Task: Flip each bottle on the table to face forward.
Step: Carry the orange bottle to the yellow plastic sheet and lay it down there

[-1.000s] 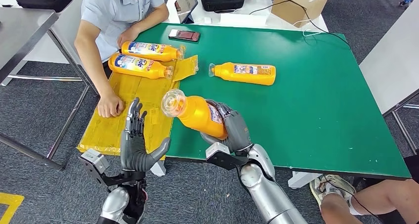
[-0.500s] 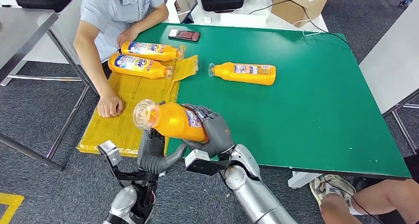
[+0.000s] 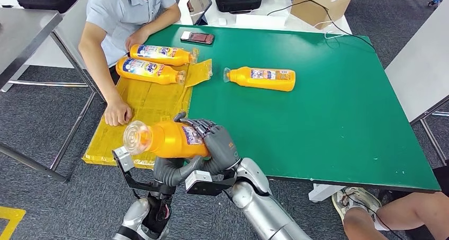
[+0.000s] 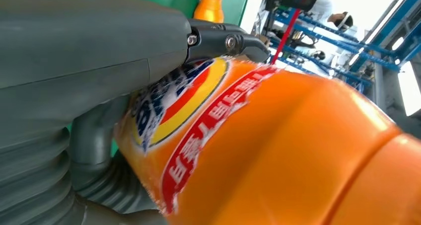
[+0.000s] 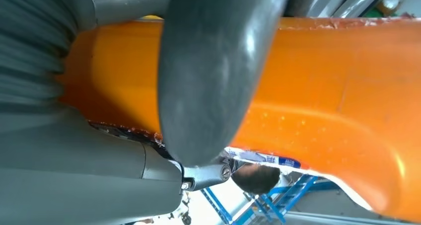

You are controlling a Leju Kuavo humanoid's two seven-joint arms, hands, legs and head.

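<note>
My right hand (image 3: 219, 147) is wrapped around the base half of the orange bottle (image 3: 169, 139), fingers curled over its top and thumb pressed against its side, as the right wrist view shows. My left hand (image 3: 170, 169) cups the same bottle from beneath, the label showing in the left wrist view. So both hands are closed on one bottle, which I hold on its side in the air just off the near edge of the green tabletop (image 3: 328, 118), cap end pointing to my left over the yellow sheet (image 3: 137, 110).

The main risk, as I judge it, is the transfer. If one hand lets go before the other bears the weight, the smooth plastic could roll out, and here it would fall to the floor, not onto the tabletop. The cap end sticks out unsupported, so a loose grip may let it tip downward.

A person's hand (image 3: 117, 114) rests on the yellow sheet near the cap; a sweep to my left could strike it.

Farther out, a third bottle (image 3: 262, 78) lies alone on the green surface, and two more bottles (image 3: 153, 62) lie side by side beside the person. Setting mine down carelessly could leave the label facing the wrong way.
</note>
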